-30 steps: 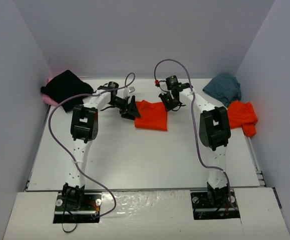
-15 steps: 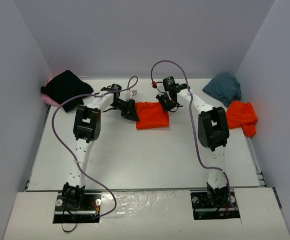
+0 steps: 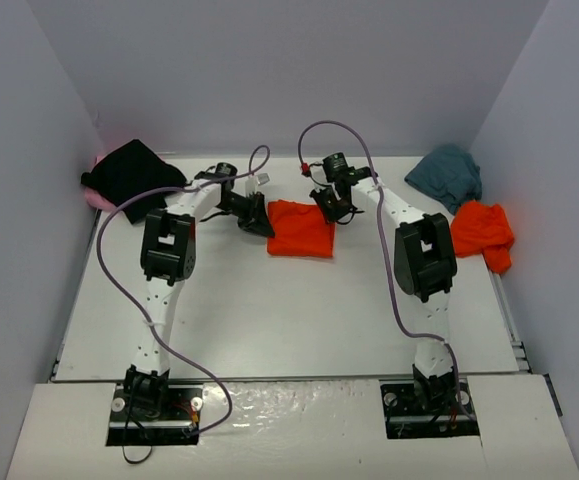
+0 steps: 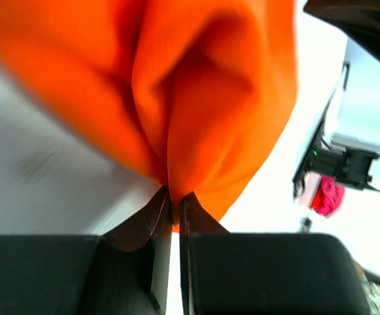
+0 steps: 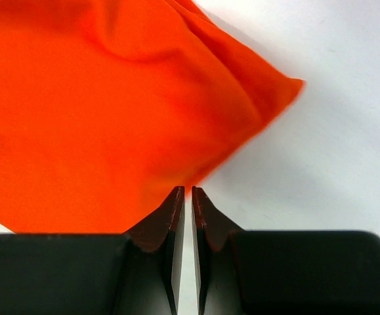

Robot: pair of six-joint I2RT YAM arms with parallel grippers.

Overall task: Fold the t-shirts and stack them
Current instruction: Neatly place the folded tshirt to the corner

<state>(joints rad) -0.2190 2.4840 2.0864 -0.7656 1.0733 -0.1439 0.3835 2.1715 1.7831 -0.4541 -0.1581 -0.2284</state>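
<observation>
Fingers [image 4: 144,223] of the left gripper [image 4: 174,197] are pressing tight together on a bunched fold of the orange t-shirt [image 4: 196,98], the cloth puckering up out of the pinch. Opposite, the right gripper [image 5: 188,193] is sitting just as narrow at the shirt's other back corner, its tips just short of the cloth's edge. That shirt is lying folded mid-table [image 3: 269,310] between the two arms. It is looking light, limp and apt to sag, so I am guessing paired corners or hems are the places to take it. A black t-shirt [image 3: 134,172] is resting on a pink t-shirt [image 3: 97,198] far left, while a teal-grey t-shirt [image 3: 449,172] and a second orange t-shirt [image 3: 484,232] are waiting far right.
</observation>
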